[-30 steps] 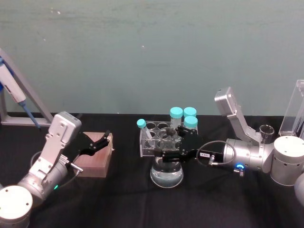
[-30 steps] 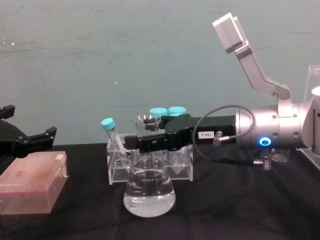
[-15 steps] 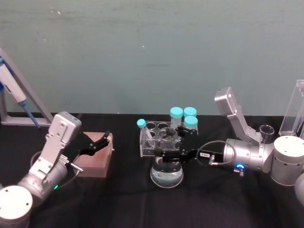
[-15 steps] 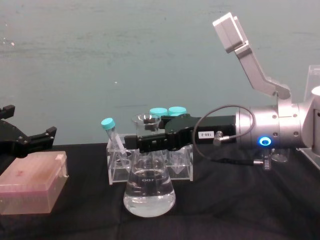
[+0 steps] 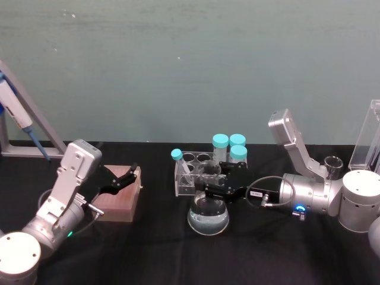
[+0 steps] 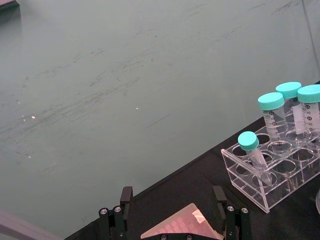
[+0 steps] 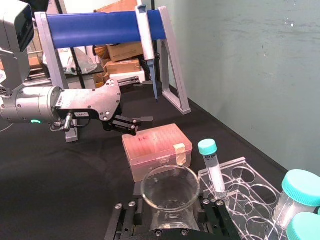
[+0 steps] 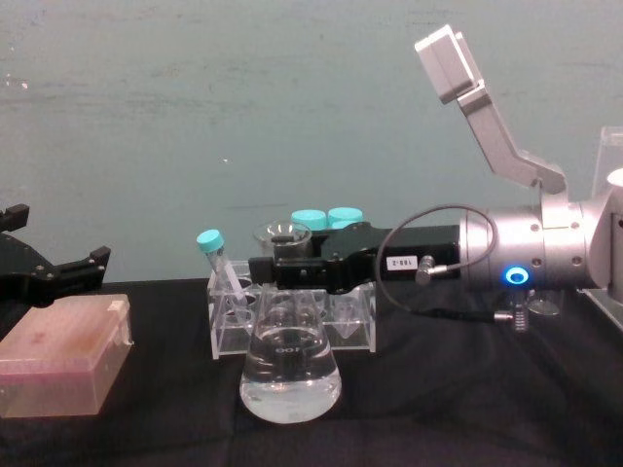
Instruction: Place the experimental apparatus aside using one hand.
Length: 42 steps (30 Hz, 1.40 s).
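The conical glass flask (image 5: 208,218) with clear liquid stands on the black table in front of a tube rack. My right gripper (image 5: 209,191) reaches in from the right and is closing on the flask's neck, just under the rim. From the chest the flask (image 8: 290,377) rests on the cloth and the right gripper (image 8: 282,270) lies level across its neck. In the right wrist view the flask's mouth (image 7: 170,187) sits between the fingers (image 7: 127,220). A small glass beaker (image 5: 333,164) and a tall acrylic stand (image 5: 371,136) are at the far right. My left gripper (image 5: 126,178) hangs open and idle on the left.
A clear tube rack (image 5: 185,183) with teal-capped tubes stands right behind the flask. A pink tip box (image 5: 119,200) lies under the left gripper. A pipette stand (image 5: 27,122) occupies the back left corner.
The right gripper's fingers are coming together on the flask's neck and now lie level. The flask and the left arm have stayed in place.
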Tool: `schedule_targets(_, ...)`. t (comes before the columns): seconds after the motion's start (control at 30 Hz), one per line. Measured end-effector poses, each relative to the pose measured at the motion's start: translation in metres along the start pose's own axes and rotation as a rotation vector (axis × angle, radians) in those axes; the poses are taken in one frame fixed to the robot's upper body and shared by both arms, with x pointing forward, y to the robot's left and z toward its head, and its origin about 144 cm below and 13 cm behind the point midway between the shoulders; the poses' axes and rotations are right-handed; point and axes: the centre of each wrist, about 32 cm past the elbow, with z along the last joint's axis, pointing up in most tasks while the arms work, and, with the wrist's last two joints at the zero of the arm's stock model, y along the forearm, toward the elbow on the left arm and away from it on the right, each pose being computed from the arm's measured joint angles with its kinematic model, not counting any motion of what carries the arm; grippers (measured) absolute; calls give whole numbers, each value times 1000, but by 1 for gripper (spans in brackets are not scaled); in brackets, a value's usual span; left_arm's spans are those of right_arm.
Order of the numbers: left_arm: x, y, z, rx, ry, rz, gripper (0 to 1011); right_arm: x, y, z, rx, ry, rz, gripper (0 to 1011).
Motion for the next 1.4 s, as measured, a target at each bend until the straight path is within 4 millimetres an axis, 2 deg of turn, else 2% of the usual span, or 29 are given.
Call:
schedule_targets(0.1,0,0,0,0,0,0,1000,0,0,0,0,0,0,488)
schedule_targets(0.17,0,0,0,0,0,0,1000,0,0,0,-1,1,0,457)
schedule_targets(0.83,0,0,0,0,0,0,1000,0,-1,1,9,-3,-5,451)
schedule_targets(1.4,0,0,0,0,0,0,1000,-6,-19,11,60,3,-25,451)
